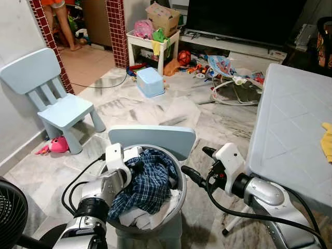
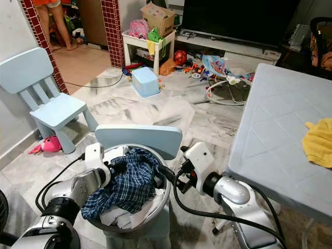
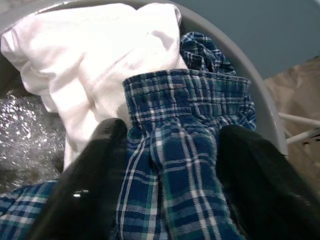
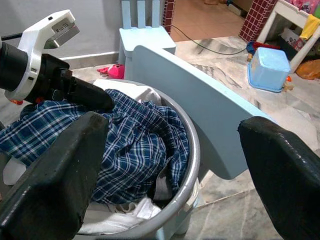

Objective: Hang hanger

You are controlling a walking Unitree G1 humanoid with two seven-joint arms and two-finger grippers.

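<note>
Head views: left gripper (image 1: 136,165) was down in the grey basin (image 1: 179,194), on the blue plaid cloth (image 1: 150,184) piled over white laundry (image 1: 155,215). Right gripper (image 1: 198,165) hung beside the rim, fingers spread and empty. No hanger visible anywhere, so this looked like the garment-picking step ahead of hanging.

Left wrist view: fingers (image 3: 95,175) sat either side of a plaid fold, still open around it.

Right wrist view: wide-open fingers (image 4: 60,170) framed the basin and the pale-blue chair back (image 4: 200,115) touching its far rim.

Next move calls for closing the left fingers on the cloth. Table edge (image 1: 254,155) crowded the right arm; open floor lay ahead.
</note>
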